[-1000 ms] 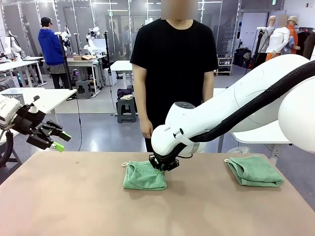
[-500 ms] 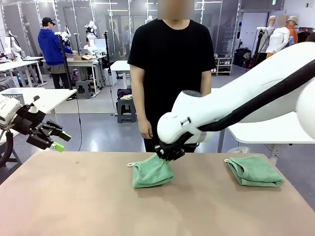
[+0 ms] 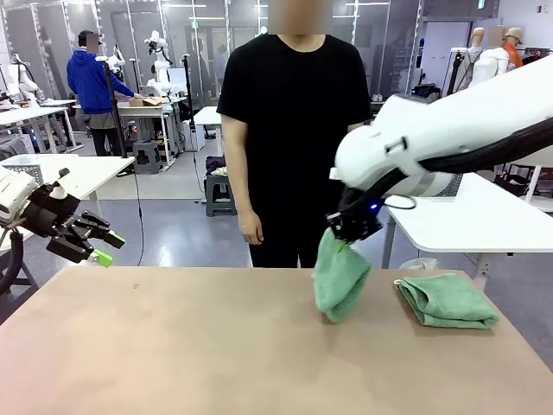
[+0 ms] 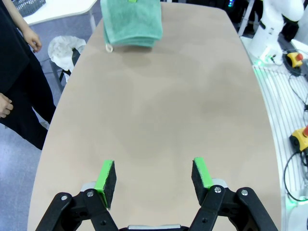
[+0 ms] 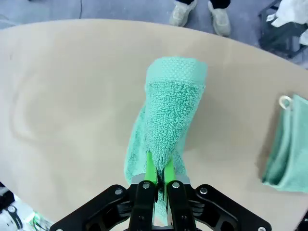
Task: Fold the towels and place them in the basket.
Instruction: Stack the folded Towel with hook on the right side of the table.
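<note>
- While the left gripper [image 4: 154,179] hangs idle off the table's left edge, its jaws spread wide with nothing between them, it has no part in the work right now; in the front view it sits beyond the table's left side [image 3: 91,242].
- Nearer the middle, toward the table's [image 3: 155,346] far edge, the right gripper [image 3: 350,226] is pinched tight on a bunched towel [image 3: 340,278], which hangs from the pads as a drooping bundle.
- From the right wrist camera, the gripper's pads [image 5: 150,169] are pressed together on a thick ridge of that hanging towel [image 5: 166,120], and the cloth falls away toward the tabletop; whether its lowest fold touches the surface I cannot tell.
- Close beside it, toward the table's far right corner, a folded towel [image 3: 447,301] lies flat and neat; the left wrist camera shows it too [image 4: 131,20], with a small white loop at one corner.
- Beyond the far edge stands a person [image 3: 294,130], hands down, not touching anything.
- Judged from this: one towel looks finished as far as folding goes, and the held one looks folded into a small bundle too. Both remain to be put in a basket, so the task seems about half done at most.
</note>
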{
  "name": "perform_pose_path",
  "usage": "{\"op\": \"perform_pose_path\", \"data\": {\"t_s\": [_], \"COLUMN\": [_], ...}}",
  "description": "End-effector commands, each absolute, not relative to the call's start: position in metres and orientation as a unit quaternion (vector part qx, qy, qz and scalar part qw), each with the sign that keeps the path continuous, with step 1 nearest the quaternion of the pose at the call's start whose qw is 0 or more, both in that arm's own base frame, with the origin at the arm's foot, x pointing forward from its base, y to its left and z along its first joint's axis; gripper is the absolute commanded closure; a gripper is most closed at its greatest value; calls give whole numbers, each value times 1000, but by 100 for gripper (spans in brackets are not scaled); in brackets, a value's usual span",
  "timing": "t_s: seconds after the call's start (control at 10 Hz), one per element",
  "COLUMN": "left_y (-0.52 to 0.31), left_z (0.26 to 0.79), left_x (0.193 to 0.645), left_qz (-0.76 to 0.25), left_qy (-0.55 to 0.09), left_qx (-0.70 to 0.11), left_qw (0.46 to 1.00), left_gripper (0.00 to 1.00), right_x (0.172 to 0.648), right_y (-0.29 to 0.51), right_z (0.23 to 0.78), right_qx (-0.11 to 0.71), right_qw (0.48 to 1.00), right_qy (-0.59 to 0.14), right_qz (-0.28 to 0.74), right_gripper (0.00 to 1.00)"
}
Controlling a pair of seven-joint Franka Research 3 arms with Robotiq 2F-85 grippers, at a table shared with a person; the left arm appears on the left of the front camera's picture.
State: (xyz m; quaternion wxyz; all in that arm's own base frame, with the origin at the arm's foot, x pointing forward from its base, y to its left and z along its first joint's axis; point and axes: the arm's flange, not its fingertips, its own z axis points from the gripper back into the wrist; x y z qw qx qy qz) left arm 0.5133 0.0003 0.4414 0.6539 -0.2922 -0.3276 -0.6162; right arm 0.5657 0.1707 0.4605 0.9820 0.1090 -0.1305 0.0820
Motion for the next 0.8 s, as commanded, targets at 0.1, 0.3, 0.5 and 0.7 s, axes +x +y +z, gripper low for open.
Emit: {"op": "perform_pose_path", "data": {"t_s": [0.1, 0.3, 0.5, 0.7], "left_y": [1, 1, 1, 1], "left_z": [442, 442, 442, 442], "left_x": [513, 513, 513, 513], "left_qz": [-618, -618, -618, -618], "left_qy": [-327, -327, -327, -327], "left_qx": [-291, -291, -291, -291], "left_qw": [653, 653, 653, 653], "left_gripper": [20, 20, 20, 20], "right_x": [569, 583, 589, 593], "right_y": [114, 78, 43, 25], "right_z": [485, 495, 506, 513], "right_qx": [87, 80, 78, 73], "right_qw": [983, 984, 985, 986], "right_qy": [-132, -118, -108, -101], "right_qz": [90, 105, 109, 113], "right_gripper": [93, 93, 93, 93]}}
